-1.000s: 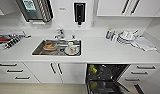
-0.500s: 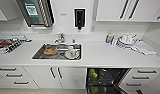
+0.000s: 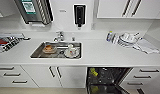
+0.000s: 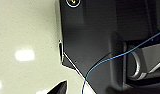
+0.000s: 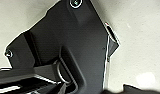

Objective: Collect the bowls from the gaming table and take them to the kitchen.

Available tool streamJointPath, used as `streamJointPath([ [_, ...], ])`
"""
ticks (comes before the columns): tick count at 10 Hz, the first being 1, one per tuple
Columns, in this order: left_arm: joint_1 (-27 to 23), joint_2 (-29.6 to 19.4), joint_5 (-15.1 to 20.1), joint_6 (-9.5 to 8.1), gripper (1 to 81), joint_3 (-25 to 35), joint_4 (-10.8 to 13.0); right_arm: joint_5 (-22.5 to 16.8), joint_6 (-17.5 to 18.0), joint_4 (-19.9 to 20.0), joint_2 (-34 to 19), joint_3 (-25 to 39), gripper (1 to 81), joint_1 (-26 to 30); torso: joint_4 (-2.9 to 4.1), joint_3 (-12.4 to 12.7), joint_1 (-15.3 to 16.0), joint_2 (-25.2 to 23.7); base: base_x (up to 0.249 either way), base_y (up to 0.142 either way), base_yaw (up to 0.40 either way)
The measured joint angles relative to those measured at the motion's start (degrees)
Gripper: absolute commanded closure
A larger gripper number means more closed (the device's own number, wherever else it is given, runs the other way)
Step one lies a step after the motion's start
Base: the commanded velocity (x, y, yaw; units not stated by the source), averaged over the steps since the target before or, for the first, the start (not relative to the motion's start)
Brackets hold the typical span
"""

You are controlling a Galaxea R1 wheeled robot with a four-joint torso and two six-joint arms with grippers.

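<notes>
The kitchen is in front of me in the head view: a white countertop (image 3: 101, 53), a steel sink (image 3: 36, 53) with a tap (image 3: 59, 35), and white cabinets (image 3: 71, 76). In the sink lie a round orange-brown dish (image 3: 49, 48) and a white dish (image 3: 71, 52); I cannot tell whether they are bowls. The dishwasher (image 3: 106, 80) under the counter stands open, with yellow items (image 3: 93, 72) on its rack, too blurred to name. The gaming table is out of view. Both wrist views show the robot's own dark plate above a pale floor (image 4: 26, 37).
A pile of white crockery (image 3: 128, 38) and a cloth (image 3: 146, 46) lie on the counter at the right. A checked item (image 3: 6, 42) lies at the left. A black dispenser (image 3: 79, 13) hangs on the wall. Drawers (image 3: 11, 75) are to the right of the dishwasher.
The whole head picture has shifted slightly, so the camera has moved a little toward the counter. Nothing on the counter or in the sink has moved.
</notes>
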Motion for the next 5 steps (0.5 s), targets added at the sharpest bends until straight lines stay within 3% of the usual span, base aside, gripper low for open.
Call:
streamJointPath([
  [4,-0.7,0.0,0.6,0.0,1.0,0.0,0.0,0.1,0.0,-0.1,0.0,0.4,1.0,0.8,0.0,-7.4,5.1,-8.0,0.0,0.0,0.0],
  [5,-0.7,0.0,0.6,0.0,1.0,0.0,0.0,0.0,0.0,-0.1,0.0,0.4,1.0,0.7,0.0,-8.2,6.1,-9.5,0.0,0.0,0.0],
])
